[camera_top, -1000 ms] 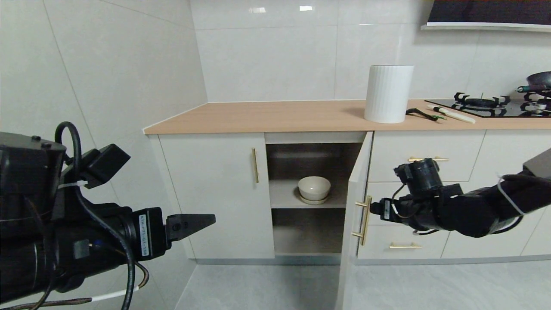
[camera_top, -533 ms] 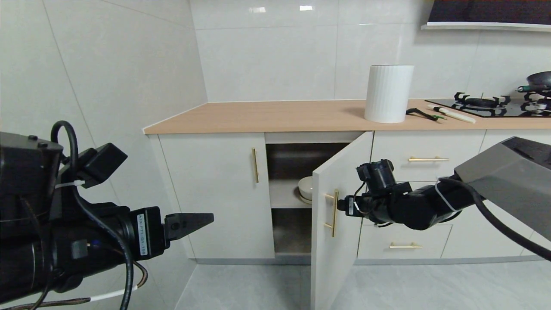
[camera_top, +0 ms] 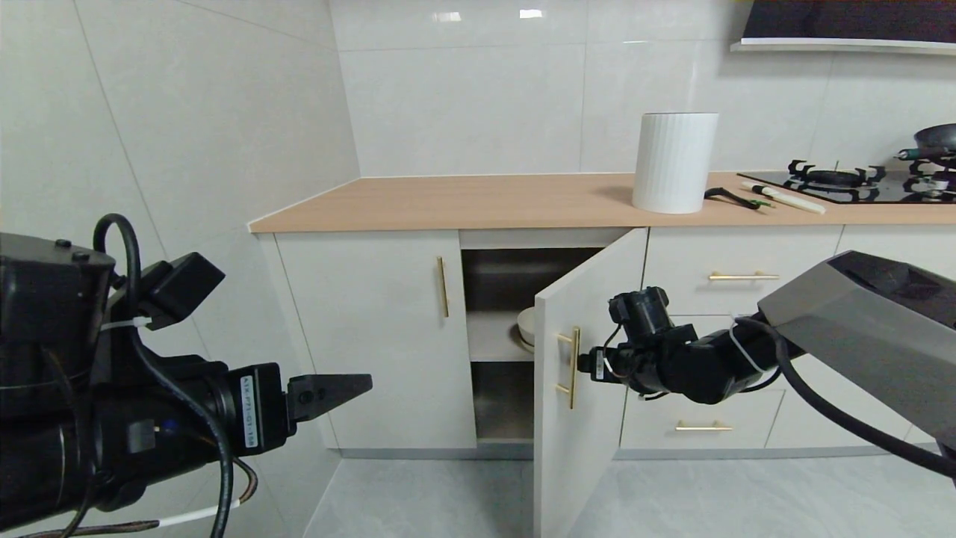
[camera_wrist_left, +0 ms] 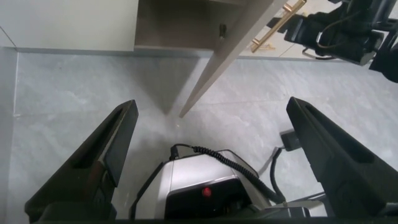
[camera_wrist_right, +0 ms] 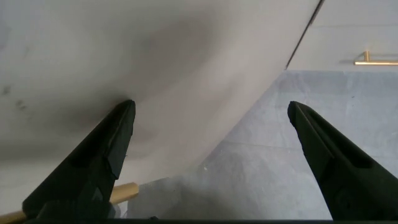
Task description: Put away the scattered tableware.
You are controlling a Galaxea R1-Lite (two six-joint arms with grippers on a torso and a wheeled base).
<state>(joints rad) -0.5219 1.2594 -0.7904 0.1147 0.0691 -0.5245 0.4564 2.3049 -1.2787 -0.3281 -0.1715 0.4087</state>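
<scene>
1. Right claw (camera_top: 586, 364) is at the brass handle (camera_top: 571, 366) of the cabinet door (camera_top: 579, 418), on the door's outer face.
2. In the right wrist view the right claw (camera_wrist_right: 211, 104) has its jaws spread wide, nothing pinched. The door panel (camera_wrist_right: 186, 74) lies behind them and the handle end (camera_wrist_right: 121, 191) is just beside one finger. Can't tell whether they touch.
3. The door is partly open, hinged on its right, with the free edge swung out toward the near side. It covers most of the cabinet (camera_top: 500, 336) opening.
4. Bowl (camera_top: 526, 326) is inside the cabinet on the middle shelf, right of centre. Only its left part shows past the door edge. A thin rim under it looks like a plate, not certain.
5. Left claw (camera_top: 328, 392) hangs at the near left, well apart from the cabinet, in front of the closed left door (camera_top: 381, 336).
6. In the left wrist view the left claw (camera_wrist_left: 211, 102) has its jaws spread, empty, over the grey floor (camera_wrist_left: 93, 81).
7. Counter (camera_top: 463, 202): a white ribbed canister (camera_top: 674, 162) stands upright toward the right. Just to its right lie a dark utensil (camera_top: 728, 196) and a white stick-shaped item (camera_top: 784, 198), next to the stove (camera_top: 844, 183).
8. A pan (camera_top: 933, 138) sits on the far right burner.
</scene>
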